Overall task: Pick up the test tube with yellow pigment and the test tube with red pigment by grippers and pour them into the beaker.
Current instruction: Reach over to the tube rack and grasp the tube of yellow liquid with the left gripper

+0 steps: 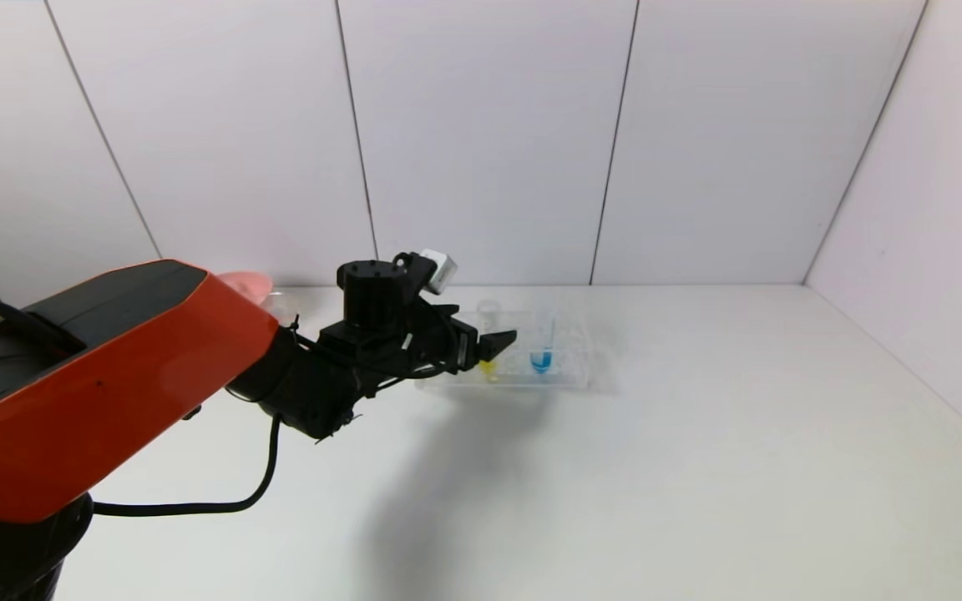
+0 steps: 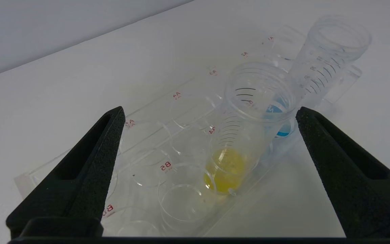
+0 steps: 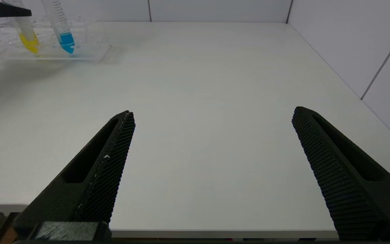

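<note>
The test tube with yellow pigment [image 1: 488, 367] [image 2: 229, 169] stands in a clear rack [image 1: 569, 377] [image 2: 154, 112] at the back of the table. My left gripper [image 1: 495, 343] [image 2: 208, 113] hovers open at this tube's upper part, one finger on each side, without touching it. Only a clear rim of the beaker [image 1: 281, 305] shows, behind my left arm. The test tube with red pigment is out of view. My right gripper [image 3: 212, 115] is open and empty above the table's near edge. From there the yellow tube [image 3: 29, 40] is visible far off.
A tube with blue liquid [image 1: 541, 359] [image 2: 283, 127] [image 3: 67, 40] stands in the rack right beside the yellow one. A pink bowl [image 1: 247, 285] peeks out behind my left arm's orange cover. White wall panels close the table's back and right sides.
</note>
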You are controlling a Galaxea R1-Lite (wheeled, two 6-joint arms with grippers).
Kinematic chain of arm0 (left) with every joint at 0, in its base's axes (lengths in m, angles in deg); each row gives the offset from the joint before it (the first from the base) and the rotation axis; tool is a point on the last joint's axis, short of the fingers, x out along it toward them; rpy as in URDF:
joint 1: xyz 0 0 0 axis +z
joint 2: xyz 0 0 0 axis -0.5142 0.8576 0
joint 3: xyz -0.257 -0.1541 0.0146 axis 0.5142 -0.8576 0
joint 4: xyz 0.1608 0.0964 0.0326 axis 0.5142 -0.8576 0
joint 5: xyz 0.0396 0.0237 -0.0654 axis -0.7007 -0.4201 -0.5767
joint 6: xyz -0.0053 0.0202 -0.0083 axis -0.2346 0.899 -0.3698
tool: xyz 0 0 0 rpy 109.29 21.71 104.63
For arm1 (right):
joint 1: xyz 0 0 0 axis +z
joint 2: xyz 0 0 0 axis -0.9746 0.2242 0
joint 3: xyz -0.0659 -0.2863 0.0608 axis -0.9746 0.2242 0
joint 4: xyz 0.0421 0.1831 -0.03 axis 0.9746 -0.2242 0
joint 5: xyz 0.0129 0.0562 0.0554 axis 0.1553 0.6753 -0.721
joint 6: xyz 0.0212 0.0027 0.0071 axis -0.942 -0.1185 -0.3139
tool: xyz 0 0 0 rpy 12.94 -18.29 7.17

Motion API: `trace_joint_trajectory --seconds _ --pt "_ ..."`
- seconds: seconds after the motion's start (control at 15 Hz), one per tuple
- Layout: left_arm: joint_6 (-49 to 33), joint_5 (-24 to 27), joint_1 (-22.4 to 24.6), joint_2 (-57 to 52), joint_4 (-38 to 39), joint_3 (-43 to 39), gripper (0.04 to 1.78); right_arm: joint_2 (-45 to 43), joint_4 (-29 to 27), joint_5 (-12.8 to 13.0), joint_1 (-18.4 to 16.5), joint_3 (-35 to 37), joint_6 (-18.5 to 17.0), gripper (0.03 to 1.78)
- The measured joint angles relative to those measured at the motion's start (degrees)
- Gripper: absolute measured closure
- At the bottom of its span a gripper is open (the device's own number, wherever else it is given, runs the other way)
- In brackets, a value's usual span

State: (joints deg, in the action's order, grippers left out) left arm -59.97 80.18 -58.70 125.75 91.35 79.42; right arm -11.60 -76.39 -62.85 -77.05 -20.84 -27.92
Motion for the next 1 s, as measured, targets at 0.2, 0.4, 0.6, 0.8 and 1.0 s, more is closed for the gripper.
trace_joint_trajectory --seconds 0.2,0.4,0.6,0.8,1.0 --pt "0.0 0.1 0.0 0.1 -0.2 0.2 0.13 0.0 0.0 0.0 0.0 0.0 0.0 0.11" --pt "0.1 0.1 0.0 0.2 -0.2 0.2 0.43 0.0 0.0 0.0 0.0 0.0 0.0 0.11" --pt "0.1 0.2 -0.1 0.2 -0.3 0.2 0.96 0.0 0.0 0.0 0.0 0.0 0.0 0.11" --pt "0.0 0.3 0.0 0.2 -0.2 0.1 1.37 0.0 0.0 0.0 0.0 0.0 0.0 0.11" --pt "0.1 0.5 0.0 0.2 -0.2 0.1 1.39 0.0 0.0 0.0 0.0 0.0 0.0 0.11"
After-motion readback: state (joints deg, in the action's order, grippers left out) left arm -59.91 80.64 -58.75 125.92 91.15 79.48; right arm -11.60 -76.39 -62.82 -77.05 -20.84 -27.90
